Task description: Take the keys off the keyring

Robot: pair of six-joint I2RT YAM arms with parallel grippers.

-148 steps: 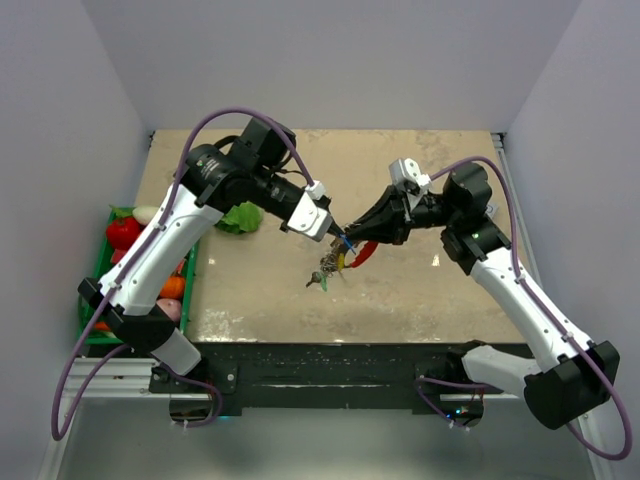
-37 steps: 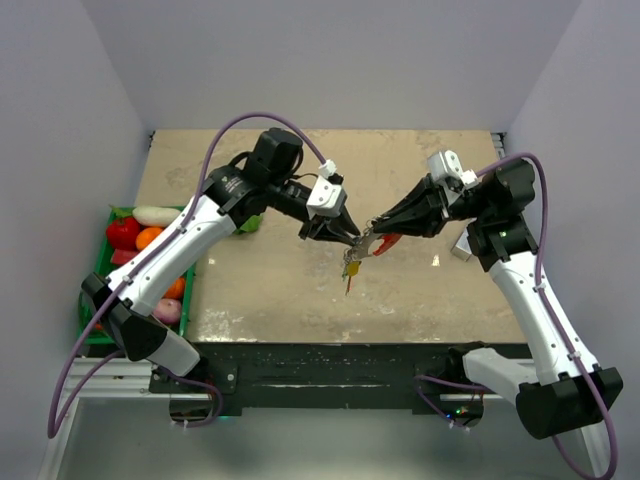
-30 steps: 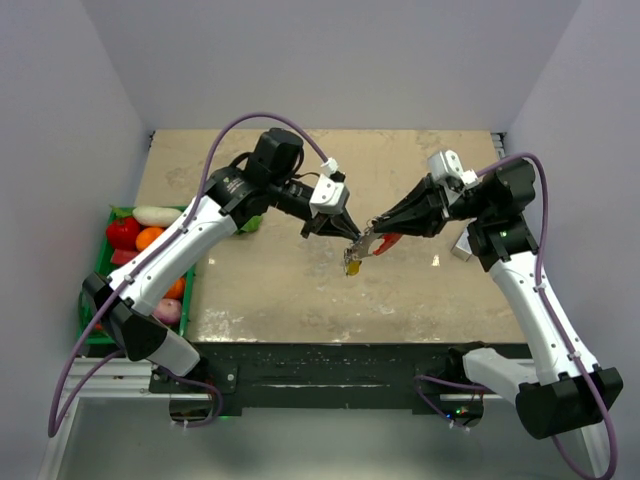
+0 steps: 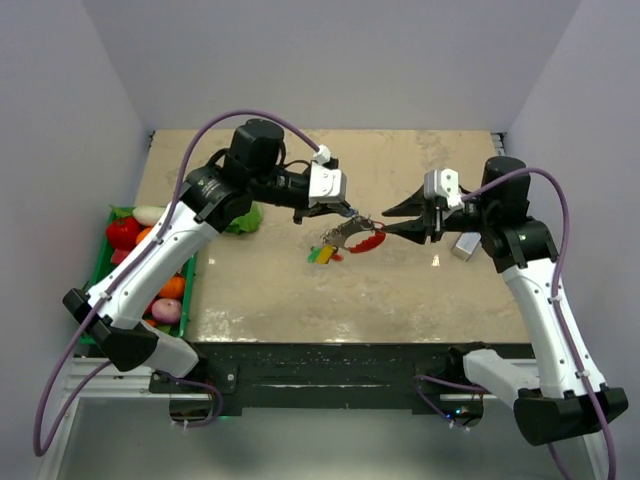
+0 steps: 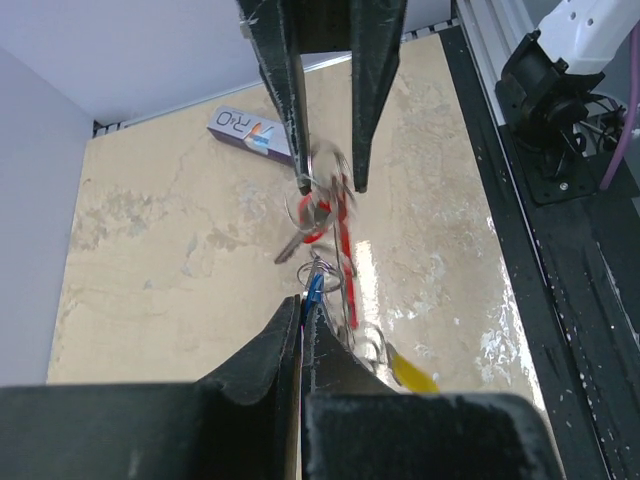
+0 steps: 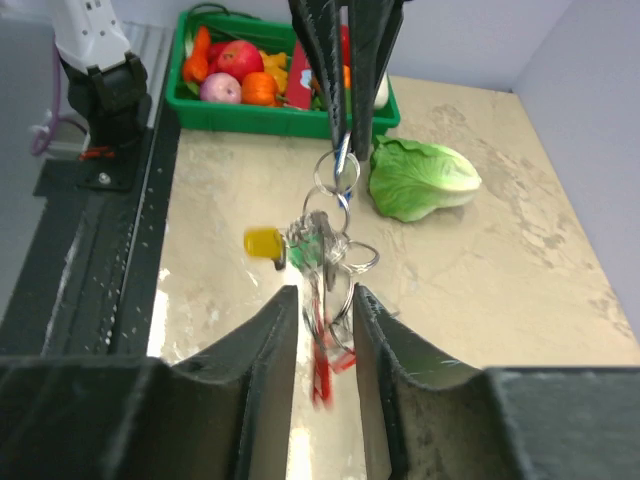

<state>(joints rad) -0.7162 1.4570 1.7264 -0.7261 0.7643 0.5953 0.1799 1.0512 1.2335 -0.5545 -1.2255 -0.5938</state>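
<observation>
Left claw clamped on keys, bunch dangling beneath, right claw parted narrowly, straddling keyring

This has the look of a robotics lab test cell. Bare pale lilac walls box in a beige stone-patterned tabletop. A white-and-black jointed left arm and its twin, the right arm, trail purple cables from a black metal mounting plate on silvery aluminium rails. A green plastic crate of toy fruit and vegetables sits alongside.
</observation>
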